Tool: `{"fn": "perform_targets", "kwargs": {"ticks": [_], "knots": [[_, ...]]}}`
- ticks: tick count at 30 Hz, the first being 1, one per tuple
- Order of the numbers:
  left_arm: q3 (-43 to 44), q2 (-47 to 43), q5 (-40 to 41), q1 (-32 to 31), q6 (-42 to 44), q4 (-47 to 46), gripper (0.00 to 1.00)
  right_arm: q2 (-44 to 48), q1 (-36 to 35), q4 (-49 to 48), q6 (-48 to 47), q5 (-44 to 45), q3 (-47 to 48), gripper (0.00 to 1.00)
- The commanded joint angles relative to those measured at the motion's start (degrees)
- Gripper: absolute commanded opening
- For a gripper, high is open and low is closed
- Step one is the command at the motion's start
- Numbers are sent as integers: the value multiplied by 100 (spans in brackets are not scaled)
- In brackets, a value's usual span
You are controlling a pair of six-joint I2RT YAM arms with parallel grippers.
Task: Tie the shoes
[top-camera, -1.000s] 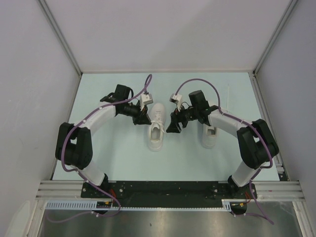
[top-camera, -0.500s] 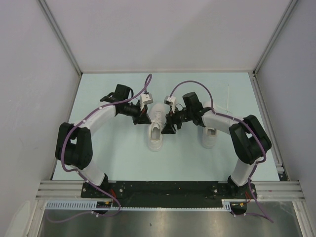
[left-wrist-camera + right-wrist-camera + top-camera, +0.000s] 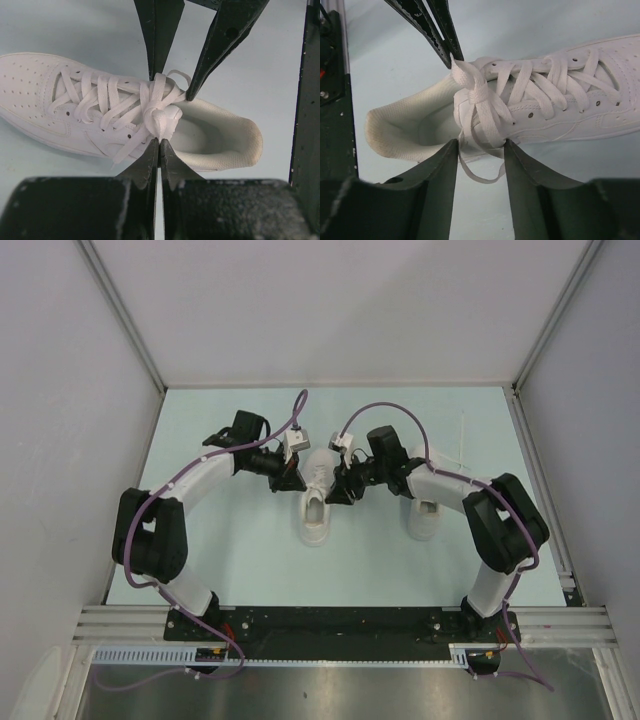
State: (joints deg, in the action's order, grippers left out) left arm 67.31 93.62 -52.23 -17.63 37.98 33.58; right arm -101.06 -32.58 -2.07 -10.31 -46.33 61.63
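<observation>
A white sneaker [image 3: 316, 504] lies mid-table, toe towards the back. Its laces [image 3: 115, 100] are crossed and bunched into a knot at the tongue [image 3: 477, 95]. My left gripper [image 3: 289, 480] is at the shoe's left side, shut on a lace end at the knot [image 3: 160, 142]; its closed fingers [image 3: 447, 42] show in the right wrist view. My right gripper [image 3: 339, 490] is at the shoe's right side, open, with its jaws on either side of a hanging lace loop [image 3: 481, 145]. The second white sneaker [image 3: 424, 516] lies to the right, partly hidden by the right arm.
Pale blue table [image 3: 240, 550] enclosed by white walls. A metal rail [image 3: 340, 620] runs along the near edge by the arm bases. Purple cables [image 3: 385, 410] arc above both wrists. A table edge strip [image 3: 540, 490] lies right of the second sneaker.
My right gripper has moved left, from beside the shoe to its laced top, uncovering more of the second sneaker. My left gripper has stayed in place.
</observation>
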Motion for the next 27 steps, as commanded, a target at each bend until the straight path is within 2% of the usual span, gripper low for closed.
{"fn": "perform_targets", "kwargs": {"ticks": [1, 3, 4, 8, 19, 27], "knots": [[186, -186, -183, -39, 78, -124, 4, 174, -196, -66, -454, 369, 218, 35], [177, -187, -165, -30, 78, -115, 2, 244, -205, 4, -499, 475, 218, 26], [177, -195, -156, -30, 78, -106, 1, 270, -196, 31, -525, 501, 218, 16], [186, -222, -156, 14, 17, -80, 0, 428, -161, 171, -648, 555, 218, 0], [353, -301, 10, 321, 69, 139, 0, 640, 14, 848, -921, 537, 218, 0], [388, -187, 195, 339, 35, 52, 0, 587, 146, 980, -1079, 546, 218, 0]]}}
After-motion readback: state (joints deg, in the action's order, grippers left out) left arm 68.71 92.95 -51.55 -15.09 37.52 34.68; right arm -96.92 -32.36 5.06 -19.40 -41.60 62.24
